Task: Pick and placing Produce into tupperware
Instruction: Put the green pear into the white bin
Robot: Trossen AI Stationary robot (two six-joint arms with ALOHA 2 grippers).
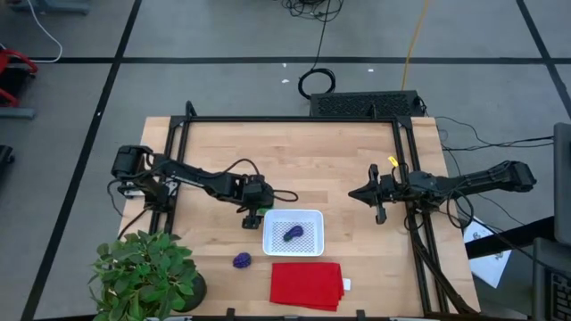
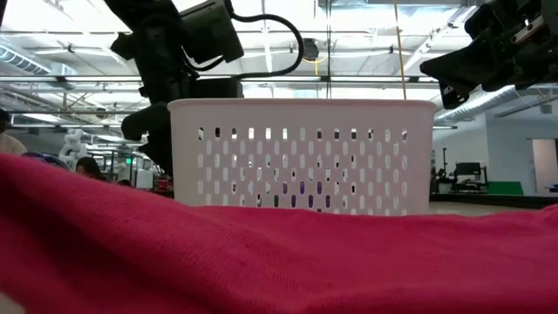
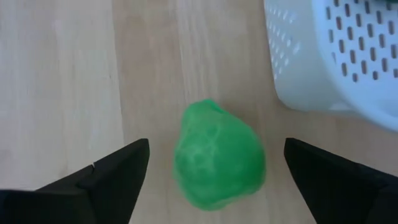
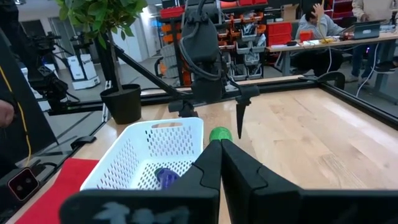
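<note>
The bright green piece (image 3: 219,155) lies on the wood right beside the white tupperware (image 1: 293,232), near its left wall (image 3: 323,56). My left gripper (image 3: 216,146) is open and hangs over the green piece, one finger on either side, neither touching. In the high view this gripper (image 1: 252,217) hides the piece. One dark purple piece (image 1: 293,234) lies inside the tupperware. The other purple piece (image 1: 242,260) rests on the table, nearer the near edge. My right gripper (image 4: 221,152) is shut and waits at the table's right (image 1: 361,193), pointing at the tupperware (image 4: 155,152).
A folded red cloth (image 1: 306,285) lies just near of the tupperware and fills the low view's foreground (image 2: 261,253). A potted plant (image 1: 147,272) stands at the near left corner. A black frame (image 1: 294,119) runs around the table. People sit in the room beyond (image 4: 311,25).
</note>
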